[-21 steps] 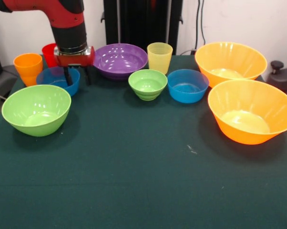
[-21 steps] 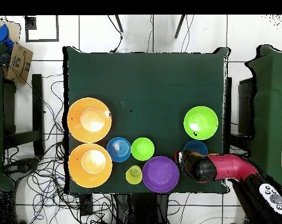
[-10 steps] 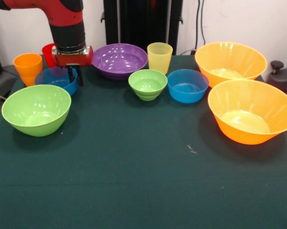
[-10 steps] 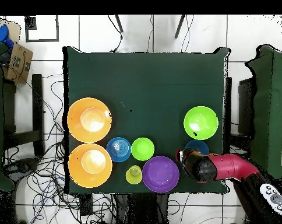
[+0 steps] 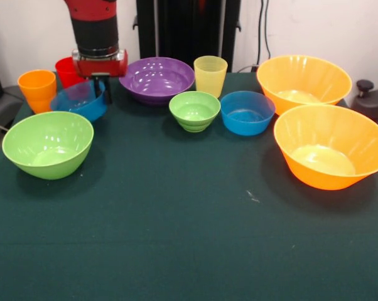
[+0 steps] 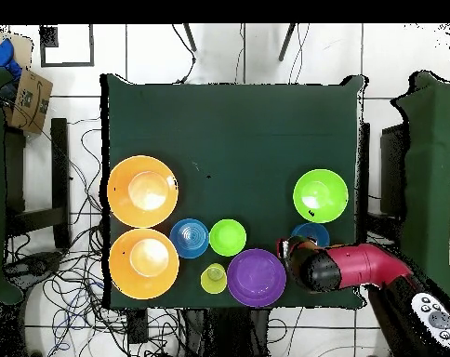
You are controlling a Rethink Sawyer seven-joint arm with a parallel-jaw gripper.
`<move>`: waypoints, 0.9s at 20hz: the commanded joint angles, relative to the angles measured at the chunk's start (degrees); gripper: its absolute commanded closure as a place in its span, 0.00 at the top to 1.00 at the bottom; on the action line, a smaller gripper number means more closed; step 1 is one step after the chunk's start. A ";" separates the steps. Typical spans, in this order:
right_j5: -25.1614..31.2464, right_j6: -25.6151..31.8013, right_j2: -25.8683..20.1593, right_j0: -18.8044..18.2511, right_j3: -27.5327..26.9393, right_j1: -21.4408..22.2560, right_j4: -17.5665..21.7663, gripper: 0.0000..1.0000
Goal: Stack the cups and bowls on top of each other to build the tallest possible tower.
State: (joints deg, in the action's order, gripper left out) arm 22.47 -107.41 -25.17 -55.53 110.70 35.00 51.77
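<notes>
My gripper (image 5: 102,89) is shut on the right rim of a small blue bowl (image 5: 78,101), which hangs tilted just above the cloth at the far left. In the overhead view the arm covers most of that bowl (image 6: 314,231). Behind it stand the orange cup (image 5: 37,89) and the red cup (image 5: 66,71). The yellow cup (image 5: 210,75) stands right of the purple bowl (image 5: 157,78). A small green bowl (image 5: 194,110) and another small blue bowl (image 5: 247,113) sit mid-table. No piece rests on another.
A large green bowl (image 5: 48,144) sits in front of the held bowl. Two very large orange bowls (image 5: 303,80) (image 5: 330,147) fill the right side. The table's green cloth (image 5: 176,226) stretches toward the camera.
The fingers went from spread around the blue bowl's rim to shut on it. The gripper then rose and shifted slightly right, tipping the bowl up off the cloth.
</notes>
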 commanded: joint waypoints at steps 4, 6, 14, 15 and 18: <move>9.36 1.70 -6.95 6.43 8.62 15.66 -14.14 0.00; 12.11 2.20 -7.20 7.54 8.98 18.24 -17.54 0.00; 9.04 -3.30 -5.92 13.85 7.03 16.64 -22.00 0.00; 6.43 -5.39 -5.13 15.50 5.83 14.47 -21.67 0.00; 4.15 -7.83 -3.53 19.27 2.57 11.06 -22.60 0.00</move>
State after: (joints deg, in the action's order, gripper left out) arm 29.62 -107.42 -28.22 -43.57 115.86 51.95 31.40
